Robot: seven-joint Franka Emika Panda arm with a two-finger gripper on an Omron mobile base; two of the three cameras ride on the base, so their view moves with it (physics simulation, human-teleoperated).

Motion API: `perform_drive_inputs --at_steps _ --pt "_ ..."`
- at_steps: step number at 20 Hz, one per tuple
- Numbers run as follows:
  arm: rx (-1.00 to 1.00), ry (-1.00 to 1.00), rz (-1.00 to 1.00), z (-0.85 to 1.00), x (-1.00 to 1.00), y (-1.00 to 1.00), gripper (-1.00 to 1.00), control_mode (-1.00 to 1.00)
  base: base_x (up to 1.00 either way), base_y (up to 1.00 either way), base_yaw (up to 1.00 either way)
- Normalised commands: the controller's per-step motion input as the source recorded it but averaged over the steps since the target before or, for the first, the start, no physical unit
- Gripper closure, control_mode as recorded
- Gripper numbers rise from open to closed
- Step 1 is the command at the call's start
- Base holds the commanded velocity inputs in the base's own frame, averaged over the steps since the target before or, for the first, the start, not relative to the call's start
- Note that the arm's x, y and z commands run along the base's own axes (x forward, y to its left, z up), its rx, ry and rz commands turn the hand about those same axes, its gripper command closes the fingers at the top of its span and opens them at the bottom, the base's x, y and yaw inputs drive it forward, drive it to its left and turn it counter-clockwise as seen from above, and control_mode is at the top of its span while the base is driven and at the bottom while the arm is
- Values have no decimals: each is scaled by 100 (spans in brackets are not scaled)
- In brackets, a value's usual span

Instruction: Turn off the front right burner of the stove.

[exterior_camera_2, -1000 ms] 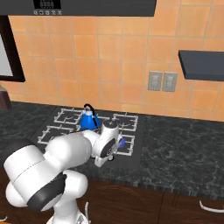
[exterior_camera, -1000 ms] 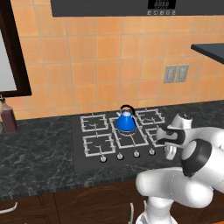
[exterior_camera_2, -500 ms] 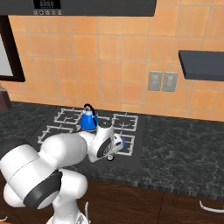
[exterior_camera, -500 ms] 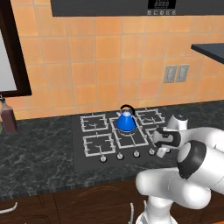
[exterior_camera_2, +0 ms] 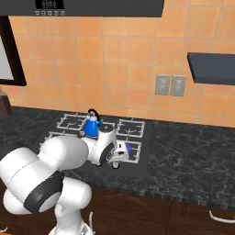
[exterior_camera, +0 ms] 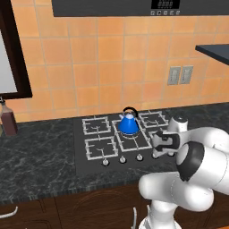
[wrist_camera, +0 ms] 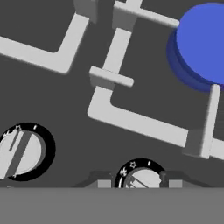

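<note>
I have the end effector (wrist_camera: 136, 183) low over the knob row of the stove (exterior_camera: 85, 159), and the step in hand is lining up on the knob (wrist_camera: 141, 178) for the front right burner (wrist_camera: 205, 43). In the hand view that burner's blue flame disc shows lit, just beyond the knob across a bend of grey grate (wrist_camera: 131, 120), so the burner is still on. The two fingertips (wrist_camera: 104, 183) stand spread, one on each side of this knob, with nothing pinched between them; I cannot tell whether they touch it yet. A second knob (wrist_camera: 24, 151) sits beside it, well clear of the fingers. From the left base view the kettle (exterior_camera: 129, 124) stands on the middle grate, next to the burner and away from my wrist. Next, I judge, I need to ease down a little further, press the fingers together on the knob's ridge, and rotate it toward its off mark. The risk I see is closing too high and slipping off the knob.
</note>
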Motion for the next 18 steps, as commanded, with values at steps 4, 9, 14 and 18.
perform_drive_inputs --at_steps 4,9,14,18 --pt "9 0 -34 0 -14 0 100 -100 0 0 0" --pt "11 1 -27 0 -31 -14 100 -100 0 0 0" --pt "6 4 -16 0 -57 -8 100 -100 0 0 0" --pt "0 6 -13 -1 -46 0 100 -100 0 0 0"
